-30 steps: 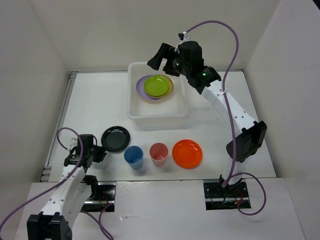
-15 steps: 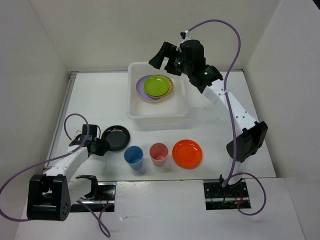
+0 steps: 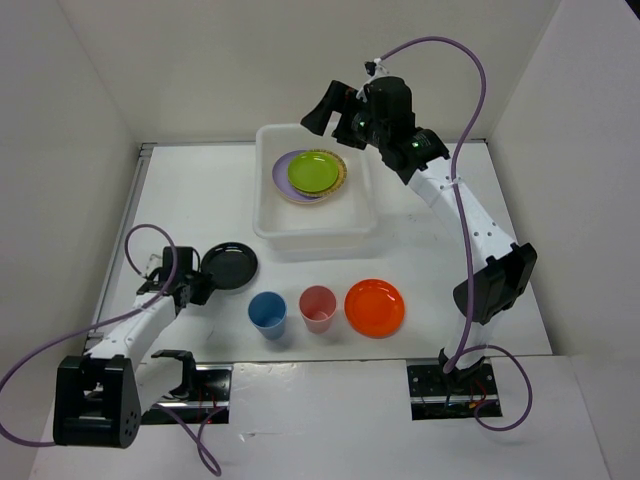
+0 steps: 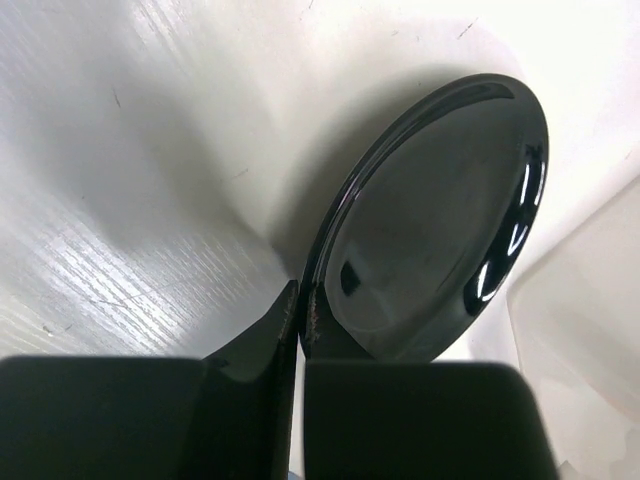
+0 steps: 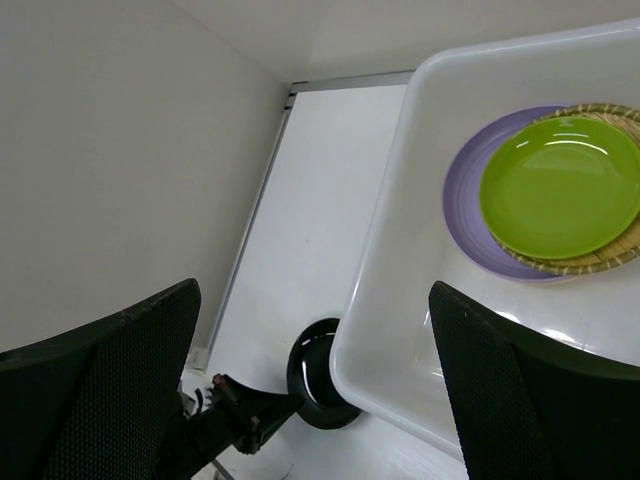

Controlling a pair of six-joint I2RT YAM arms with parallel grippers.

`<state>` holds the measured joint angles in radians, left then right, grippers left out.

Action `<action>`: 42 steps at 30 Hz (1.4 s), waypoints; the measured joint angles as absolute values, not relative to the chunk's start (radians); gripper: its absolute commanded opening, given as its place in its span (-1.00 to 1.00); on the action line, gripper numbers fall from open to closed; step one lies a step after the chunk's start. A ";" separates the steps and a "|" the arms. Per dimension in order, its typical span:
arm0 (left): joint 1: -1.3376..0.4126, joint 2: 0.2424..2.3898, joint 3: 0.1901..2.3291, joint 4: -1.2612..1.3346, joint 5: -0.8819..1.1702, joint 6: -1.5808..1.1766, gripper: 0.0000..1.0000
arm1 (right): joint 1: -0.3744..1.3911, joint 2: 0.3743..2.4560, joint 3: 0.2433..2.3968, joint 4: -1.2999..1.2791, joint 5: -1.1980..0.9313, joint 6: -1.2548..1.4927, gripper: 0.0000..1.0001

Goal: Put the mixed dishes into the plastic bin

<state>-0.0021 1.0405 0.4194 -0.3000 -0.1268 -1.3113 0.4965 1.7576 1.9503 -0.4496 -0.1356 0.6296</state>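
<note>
A: What did the plastic bin (image 3: 315, 236) hold?

B: A stack of plates in its far half. The lime green plate (image 3: 314, 172) lay on top, the tan woven plate (image 3: 344, 176) showed as a rim under it on the bin's right side, and the lilac plate (image 3: 280, 172) stuck out beneath both toward the bin's left wall. The bin's near half showed only its white floor.

A: And the dishes outside it?

B: All were on the counter (image 3: 200, 195), on the near side of the bin. The glossy black plate (image 3: 232, 267) sat off the bin's near-left corner. The blue cup (image 3: 267, 314), pink-red cup (image 3: 318, 307) and bright orange plate (image 3: 375, 306) stood in a row in front of the bin's near wall, each apart from the next, both cups upright.

A: The end effectors?

B: The left end effector (image 4: 301, 302) was pinched tight on the black plate's rim, on the side away from the bin; the wrist view showed that plate tilted. The right end effector (image 3: 335, 117) hung above the bin's far rim, spread wide and gripping nothing.

A: Anything between the loose dishes and the bin?

B: Only bare counter.
</note>
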 measured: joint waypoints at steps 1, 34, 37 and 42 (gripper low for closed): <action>-0.002 1.034 0.419 -0.304 -0.127 -1.311 -1.00 | 0.496 1.758 1.950 -0.451 -0.136 0.630 0.99; 0.097 0.961 1.012 -0.457 -0.100 -1.142 -1.00 | 0.349 1.624 1.631 -0.446 -0.140 0.629 0.99; 0.067 1.163 1.125 -0.347 0.013 -1.100 -1.00 | 0.299 1.570 1.530 -0.447 -0.135 0.630 0.99; -0.036 1.489 1.316 -0.285 0.152 -1.027 -1.00 | 0.266 1.485 1.419 -0.450 -0.094 0.630 0.99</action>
